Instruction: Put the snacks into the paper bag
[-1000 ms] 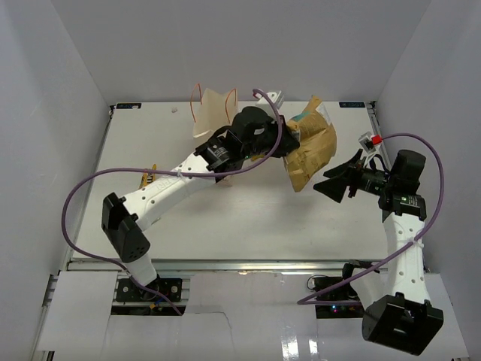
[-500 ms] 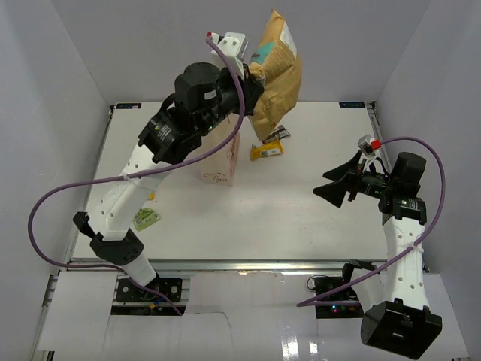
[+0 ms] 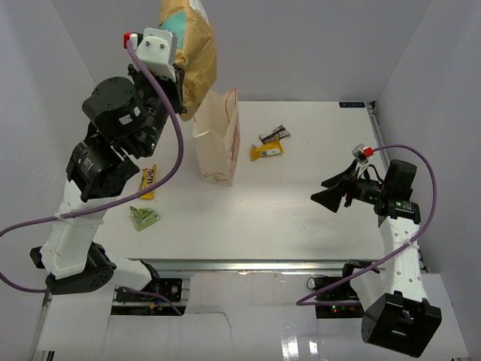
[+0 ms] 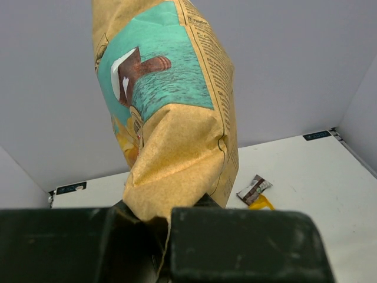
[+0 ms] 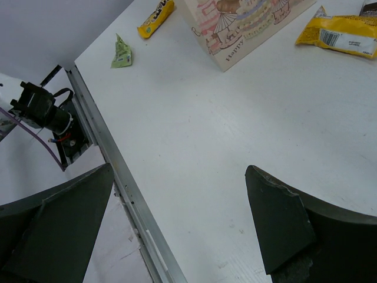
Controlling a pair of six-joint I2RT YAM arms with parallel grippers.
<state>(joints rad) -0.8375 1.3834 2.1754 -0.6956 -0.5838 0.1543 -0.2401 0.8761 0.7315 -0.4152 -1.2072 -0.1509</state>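
My left gripper (image 3: 180,86) is shut on the lower edge of the large tan-brown chip bag (image 3: 192,43) and holds it high in the air, above and just left of the open top of the cream paper bag (image 3: 218,147). The paper bag stands upright with orange-red handles. In the left wrist view the chip bag (image 4: 171,112) fills the middle above my gripper (image 4: 165,227). A dark brown-and-white bar (image 3: 274,134) and a yellow wrapper (image 3: 268,150) lie right of the paper bag. A green pouch (image 3: 143,217) lies at the front left. My right gripper (image 3: 332,192) is open and empty.
A second yellow packet (image 3: 149,180) lies left of the paper bag, near the green pouch. In the right wrist view the metal front rail (image 5: 112,159) crosses between my open fingers. White walls enclose the table on three sides.
My left arm has swung the chip bag up and to the left, from the back middle of the table to high over the paper bag. The right arm has barely moved.
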